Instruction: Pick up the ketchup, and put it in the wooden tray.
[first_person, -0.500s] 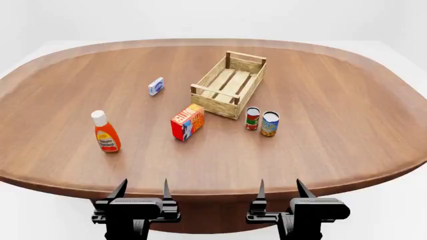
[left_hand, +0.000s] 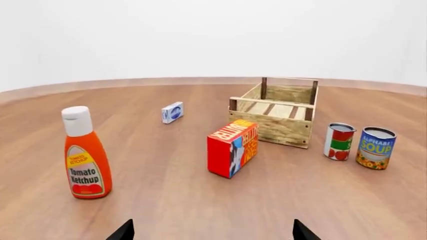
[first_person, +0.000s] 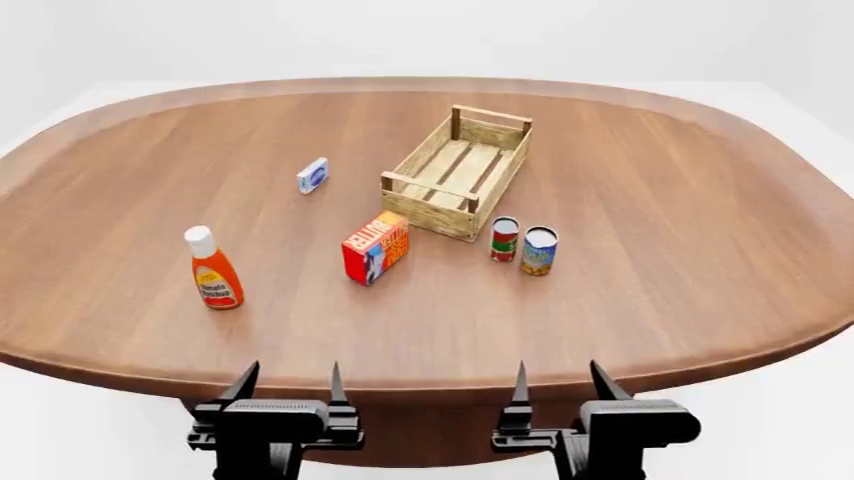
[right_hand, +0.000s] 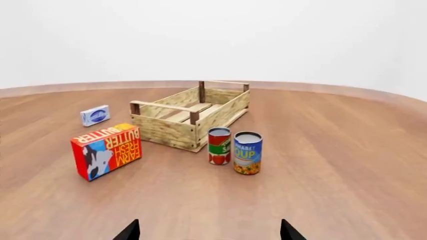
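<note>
The ketchup (first_person: 214, 270) is a red-orange squeeze bottle with a white cap. It stands upright on the table's left front; it also shows in the left wrist view (left_hand: 84, 156). The wooden tray (first_person: 459, 171) is a light slatted crate at the table's middle back, empty; it shows in the left wrist view (left_hand: 275, 118) and the right wrist view (right_hand: 189, 115). My left gripper (first_person: 287, 380) is open and empty at the table's near edge, short of the ketchup and to its right. My right gripper (first_person: 558, 378) is open and empty beside it.
A red butter box (first_person: 375, 246) stands between the ketchup and the tray. A red-labelled can (first_person: 505, 239) and a soup can (first_person: 539, 250) stand just in front of the tray's near right corner. A small blue-white box (first_person: 312, 175) lies left of the tray.
The head view is almost unchanged, and the objects look the same size. Nothing on the table has moved; both grippers stay open at the near edge.
</note>
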